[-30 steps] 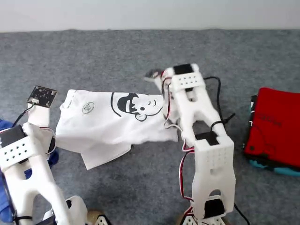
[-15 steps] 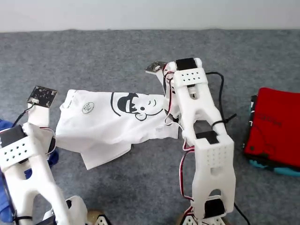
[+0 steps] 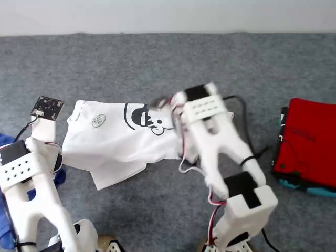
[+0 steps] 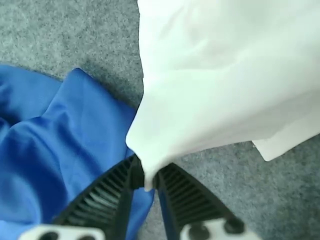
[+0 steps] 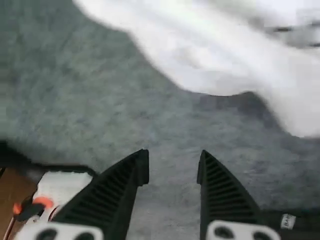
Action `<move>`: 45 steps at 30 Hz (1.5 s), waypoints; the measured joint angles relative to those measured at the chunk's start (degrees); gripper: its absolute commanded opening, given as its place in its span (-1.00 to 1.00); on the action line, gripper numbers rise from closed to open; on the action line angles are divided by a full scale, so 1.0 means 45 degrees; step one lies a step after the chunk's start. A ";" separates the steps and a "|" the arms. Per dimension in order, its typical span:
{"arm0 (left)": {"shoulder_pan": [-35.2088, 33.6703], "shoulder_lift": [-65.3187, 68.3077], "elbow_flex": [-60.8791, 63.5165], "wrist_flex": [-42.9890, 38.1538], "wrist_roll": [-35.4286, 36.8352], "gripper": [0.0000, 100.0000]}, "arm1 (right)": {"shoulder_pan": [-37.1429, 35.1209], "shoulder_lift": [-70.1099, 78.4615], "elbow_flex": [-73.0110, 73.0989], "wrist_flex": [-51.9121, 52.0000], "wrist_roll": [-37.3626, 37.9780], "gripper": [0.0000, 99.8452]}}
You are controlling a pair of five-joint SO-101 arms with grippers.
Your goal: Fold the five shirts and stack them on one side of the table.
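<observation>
Slippage looks likely: left gripper (image 4: 145, 178) clenches only a corner of the white shirt (image 4: 220, 85); right gripper (image 5: 172, 167) hangs released nearby.

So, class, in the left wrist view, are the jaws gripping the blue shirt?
No: the jaws pinch a corner of the white shirt, with the blue shirt lying ungripped alongside them.

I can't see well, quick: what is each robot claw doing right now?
Left gripper: closed, pinching the white shirt.
Right gripper: open, holding nothing.
</observation>
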 measured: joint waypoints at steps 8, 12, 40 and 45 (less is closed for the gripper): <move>0.0000 0.0000 0.0000 0.0000 0.0000 -0.97 | -0.0664 0.1875 -0.1446 0.0000 -0.0567 -0.41; 0.0000 0.0000 0.0000 0.0000 0.0000 -0.97 | -0.0742 0.3497 -0.3223 0.0000 -0.0567 -0.41; 0.0000 0.0000 0.0000 0.0000 0.0000 -0.97 | 0.0918 0.8029 -0.6525 0.0000 0.0840 -0.98; 0.0000 0.0000 0.0000 0.0000 0.0000 -0.97 | 0.0899 0.6935 -0.6369 0.0000 0.1387 -0.98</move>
